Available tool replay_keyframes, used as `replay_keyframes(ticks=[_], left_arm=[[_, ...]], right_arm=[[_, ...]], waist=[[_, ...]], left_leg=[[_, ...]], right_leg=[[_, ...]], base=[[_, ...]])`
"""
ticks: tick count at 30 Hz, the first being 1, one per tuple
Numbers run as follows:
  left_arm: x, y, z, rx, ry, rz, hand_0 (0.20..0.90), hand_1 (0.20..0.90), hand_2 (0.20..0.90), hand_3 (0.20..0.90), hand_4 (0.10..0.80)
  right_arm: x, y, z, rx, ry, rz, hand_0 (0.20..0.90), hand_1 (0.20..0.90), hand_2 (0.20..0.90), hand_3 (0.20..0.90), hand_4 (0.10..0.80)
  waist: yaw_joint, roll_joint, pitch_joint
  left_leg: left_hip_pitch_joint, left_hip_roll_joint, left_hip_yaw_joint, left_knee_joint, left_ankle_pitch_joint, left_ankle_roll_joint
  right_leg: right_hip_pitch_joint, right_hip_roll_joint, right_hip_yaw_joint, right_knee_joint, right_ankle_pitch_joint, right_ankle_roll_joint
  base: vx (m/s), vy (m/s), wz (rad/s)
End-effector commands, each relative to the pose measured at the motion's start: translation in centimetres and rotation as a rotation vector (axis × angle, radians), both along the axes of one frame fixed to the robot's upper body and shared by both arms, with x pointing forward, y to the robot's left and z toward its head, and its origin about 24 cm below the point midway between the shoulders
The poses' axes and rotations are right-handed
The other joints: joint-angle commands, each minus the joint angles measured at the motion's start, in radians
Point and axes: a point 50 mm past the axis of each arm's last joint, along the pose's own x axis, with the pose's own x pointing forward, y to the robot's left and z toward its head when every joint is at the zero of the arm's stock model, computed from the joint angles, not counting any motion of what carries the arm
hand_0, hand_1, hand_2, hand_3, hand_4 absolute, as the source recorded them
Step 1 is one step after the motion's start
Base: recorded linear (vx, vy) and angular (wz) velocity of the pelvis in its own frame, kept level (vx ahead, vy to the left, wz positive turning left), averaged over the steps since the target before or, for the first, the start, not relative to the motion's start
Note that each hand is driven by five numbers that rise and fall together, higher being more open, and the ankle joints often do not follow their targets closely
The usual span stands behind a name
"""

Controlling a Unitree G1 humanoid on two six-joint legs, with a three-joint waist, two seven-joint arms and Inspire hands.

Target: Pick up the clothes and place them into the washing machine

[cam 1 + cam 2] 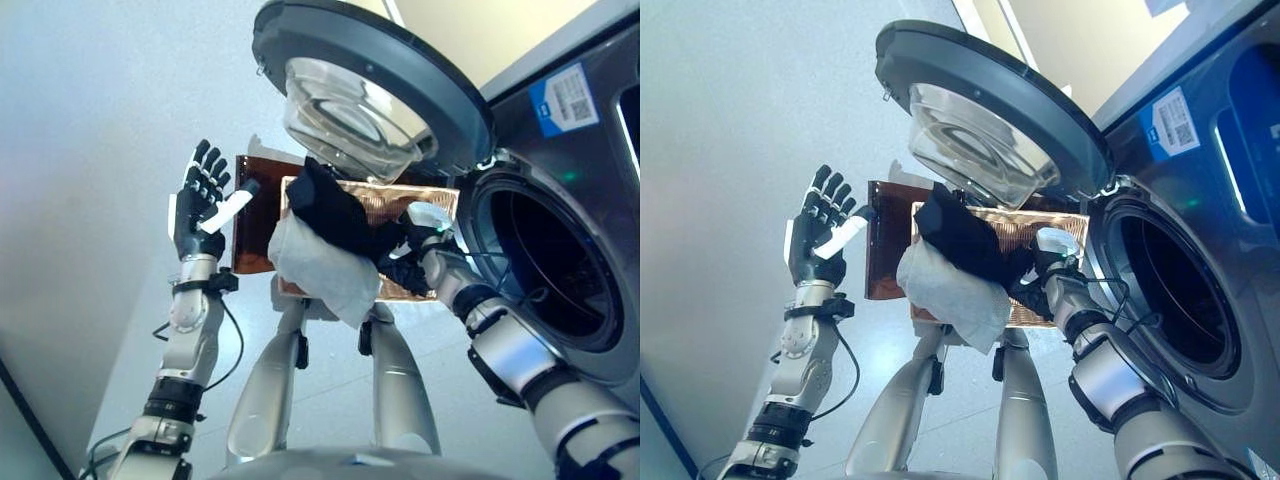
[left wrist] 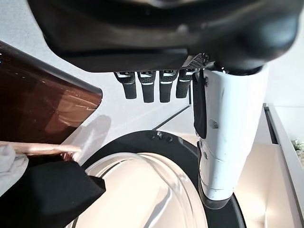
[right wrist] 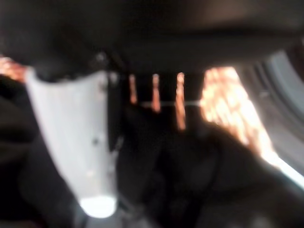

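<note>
Right hand (image 1: 415, 262) fingers curled on black garment (image 1: 335, 215), beside open washer door (image 1: 370, 95); drum opening (image 1: 555, 260) just past them. Left hand (image 1: 200, 205) spread wide, empty. Brown basket (image 1: 400, 205) behind.

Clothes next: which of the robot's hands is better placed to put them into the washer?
The right hand: it grips the clothes beside the open drum. The left hand hangs open, empty, farther away.

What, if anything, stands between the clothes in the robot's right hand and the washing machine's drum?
Nothing visible. The right hand holds the clothes just left of the drum opening; the door is swung open above.
</note>
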Motion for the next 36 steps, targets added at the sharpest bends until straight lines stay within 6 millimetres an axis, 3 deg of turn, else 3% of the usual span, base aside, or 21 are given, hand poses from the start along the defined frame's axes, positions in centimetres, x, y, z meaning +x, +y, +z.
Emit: replay_keyframes(ticks=[1, 11, 15, 16, 23, 27, 29, 31, 36], left_arm=[[-1.2, 1.8, 2.9, 0.055, -0.164, 0.061, 0.900, 0.900, 0.900, 0.900, 0.800], [-1.3, 2.8, 1.3, 0.038, -0.100, 0.107, 0.900, 0.900, 0.900, 0.900, 0.800], [-1.4, 3.0, 0.5, 0.030, -0.073, 0.122, 0.900, 0.900, 0.900, 0.900, 0.800], [-1.5, 3.0, 0.1, 0.020, -0.060, 0.127, 0.900, 0.900, 0.900, 0.900, 0.800], [-1.6, 3.5, -0.4, 0.014, -0.044, 0.159, 0.900, 0.900, 0.900, 0.900, 0.800], [-1.7, 4.1, -0.8, 0.009, -0.031, 0.185, 0.900, 0.900, 0.900, 0.900, 0.800], [-1.8, 4.1, -0.9, 0.009, -0.030, 0.186, 0.900, 0.900, 0.900, 0.900, 0.800], [-1.9, 4.3, -0.9, 0.001, -0.037, 0.188, 0.900, 0.900, 0.900, 0.900, 0.800], [-1.9, 4.2, -0.7, -0.039, -0.065, 0.191, 0.900, 0.900, 0.900, 0.900, 0.800]], right_arm=[[0.2, -0.2, 0.5, -0.013, -0.032, 0.013, 0.200, 0.200, 0.200, 0.200, 0.300], [-1.5, -0.7, -0.5, 0.191, -0.107, -0.007, 0.200, 0.200, 0.200, 0.200, 0.300], [-3.1, -1.4, -1.7, 0.282, -0.120, -0.029, 0.200, 0.200, 0.200, 0.200, 0.300], [-4.2, -2.0, -2.8, 0.331, -0.102, -0.068, 0.200, 0.200, 0.200, 0.200, 0.300], [-6.2, -3.6, -4.2, 0.516, -0.132, -0.183, 0.200, 0.200, 0.200, 0.200, 0.300], [-8.1, -3.9, -4.1, 0.801, -0.217, -0.223, 0.200, 0.200, 0.200, 0.200, 0.300], [-8.5, -4.0, -4.2, 0.823, -0.219, -0.223, 0.200, 0.200, 0.200, 0.200, 0.300], [-9.8, -4.5, -4.5, 0.964, -0.229, -0.244, 0.200, 0.200, 0.200, 0.200, 0.300], [-11.4, -5.5, -5.7, 1.497, -0.443, -0.490, 0.200, 0.200, 0.200, 0.200, 0.300]], waist=[[-0.015, -0.038, -0.071], [-0.036, -0.062, -0.120], [-0.046, -0.074, -0.138], [-0.050, -0.078, -0.142], [-0.062, -0.083, -0.157], [-0.082, -0.089, -0.166], [-0.084, -0.090, -0.170], [-0.093, -0.092, -0.168], [-0.104, -0.085, -0.160]], left_leg=[[-0.028, -0.049, 0.034, 0.007, -0.042, -0.042], [0.024, -0.046, 0.043, 0.013, -0.064, -0.038], [0.051, -0.047, 0.043, 0.016, -0.072, -0.037], [0.069, -0.046, 0.041, 0.017, -0.076, -0.037], [0.100, -0.046, 0.043, 0.014, -0.083, -0.034], [0.128, -0.043, 0.044, 0.009, -0.090, -0.034], [0.124, -0.044, 0.046, 0.010, -0.088, -0.034], [0.128, -0.044, 0.048, 0.011, -0.091, -0.033], [0.131, -0.044, 0.053, 0.013, -0.095, -0.033]], right_leg=[[0.028, -0.022, -0.010, -0.198, 0.174, 0.000], [0.085, -0.019, -0.010, -0.200, 0.159, 0.003], [0.115, -0.019, -0.008, -0.201, 0.155, 0.005], [0.136, -0.019, -0.009, -0.204, 0.152, 0.006], [0.176, -0.016, -0.007, -0.217, 0.149, 0.007], [0.198, -0.011, -0.002, -0.215, 0.138, 0.008], [0.195, -0.012, 0.001, -0.217, 0.141, 0.008], [0.198, -0.012, 0.004, -0.216, 0.140, 0.008], [0.200, -0.011, 0.009, -0.217, 0.136, 0.008]], base=[[0.000, 0.000, 0.00], [0.023, -0.006, -0.02], [0.034, -0.010, -0.03], [0.029, -0.006, -0.04], [0.027, -0.004, -0.04], [0.028, 0.001, -0.06], [0.002, 0.005, -0.05], [0.006, 0.006, -0.08], [0.001, 0.009, -0.07]])
